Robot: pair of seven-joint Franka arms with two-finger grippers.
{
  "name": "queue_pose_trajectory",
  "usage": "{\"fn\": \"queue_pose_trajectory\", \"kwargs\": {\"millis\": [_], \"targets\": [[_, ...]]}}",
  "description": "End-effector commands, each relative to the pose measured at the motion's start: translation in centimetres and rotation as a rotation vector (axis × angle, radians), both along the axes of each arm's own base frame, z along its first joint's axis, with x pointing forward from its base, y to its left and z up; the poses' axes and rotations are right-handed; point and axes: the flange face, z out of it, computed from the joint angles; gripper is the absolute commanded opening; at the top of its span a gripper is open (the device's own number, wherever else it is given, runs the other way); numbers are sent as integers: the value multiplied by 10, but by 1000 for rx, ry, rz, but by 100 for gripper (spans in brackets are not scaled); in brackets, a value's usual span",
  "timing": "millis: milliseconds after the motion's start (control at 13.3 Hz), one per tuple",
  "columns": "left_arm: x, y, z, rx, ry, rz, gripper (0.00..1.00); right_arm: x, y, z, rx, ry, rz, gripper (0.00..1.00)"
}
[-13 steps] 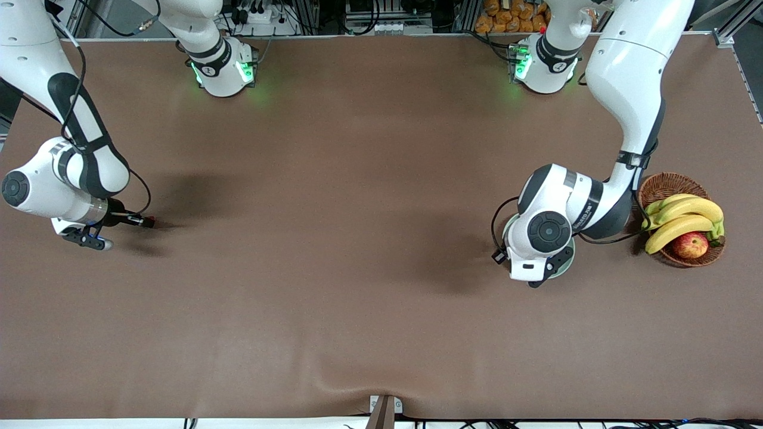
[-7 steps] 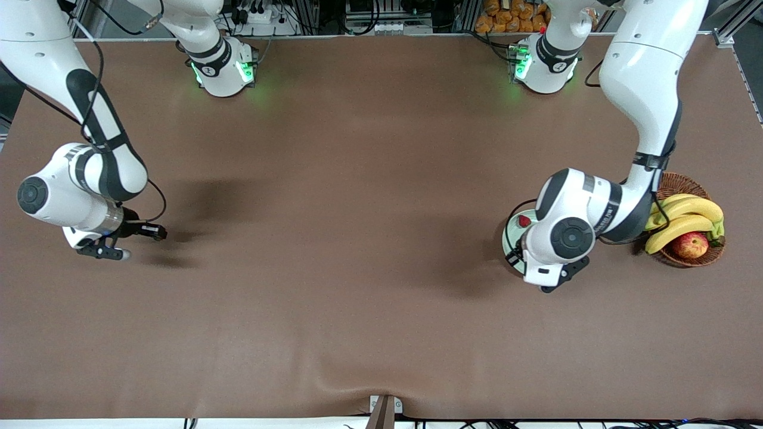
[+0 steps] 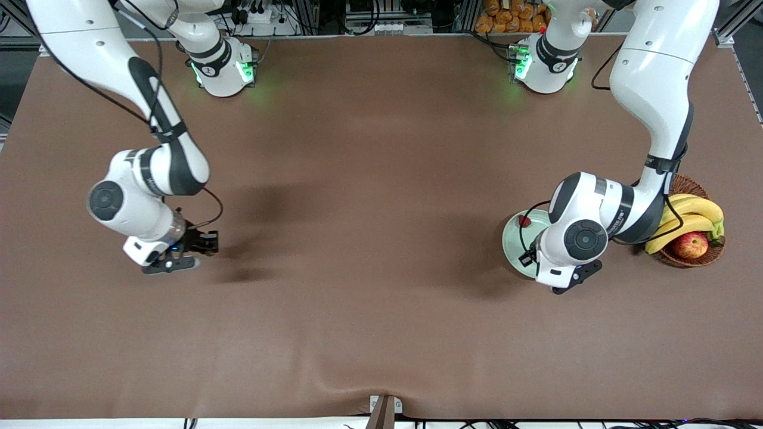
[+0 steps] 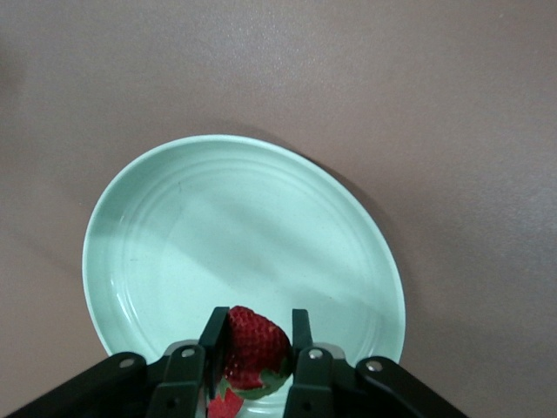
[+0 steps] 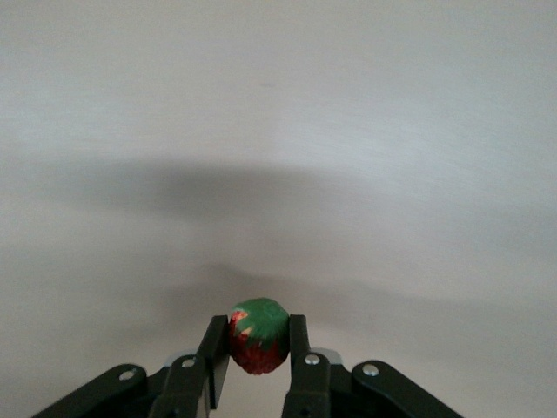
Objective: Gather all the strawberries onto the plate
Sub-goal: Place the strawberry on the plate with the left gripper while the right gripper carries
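Right gripper (image 3: 202,241), over bare table toward the right arm's end, clenched on 1 strawberry (image 5: 258,335). Left gripper (image 4: 254,355), over the plate (image 3: 514,250), clamps a second strawberry (image 4: 252,347); a third berry (image 3: 524,221) lies in the plate. The fruit is probably light, soft and easily bruised: grip gently across the widest part.

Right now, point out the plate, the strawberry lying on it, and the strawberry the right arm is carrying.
plate (image 4: 174,226), left wrist view, bare mint-green floor.
strawberry on the plate (image 3: 524,220), front view, red body.
strawberry in the right jaws (image 5: 257,335), right wrist view, where green cap meets red flesh.
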Motion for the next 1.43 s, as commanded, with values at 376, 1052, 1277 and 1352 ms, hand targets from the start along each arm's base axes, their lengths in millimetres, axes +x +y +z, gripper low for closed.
{"fn": "queue_pose_trajectory", "kwargs": {"millis": [376, 1052, 1277, 1352], "targets": [[-26, 24, -24, 18, -43, -87, 0, -45, 178, 28, 94, -19, 290, 0], [-13, 45, 8, 28, -100, -122, 100, -79, 382, 34, 191, -111, 658, 0], [-4, 35, 44, 27, -131, -144, 100, -63, 400, 15, 188, -167, 751, 0], [-3, 26, 52, 23, -123, -152, 100, -67, 409, 8, 199, -189, 758, 0]]}}
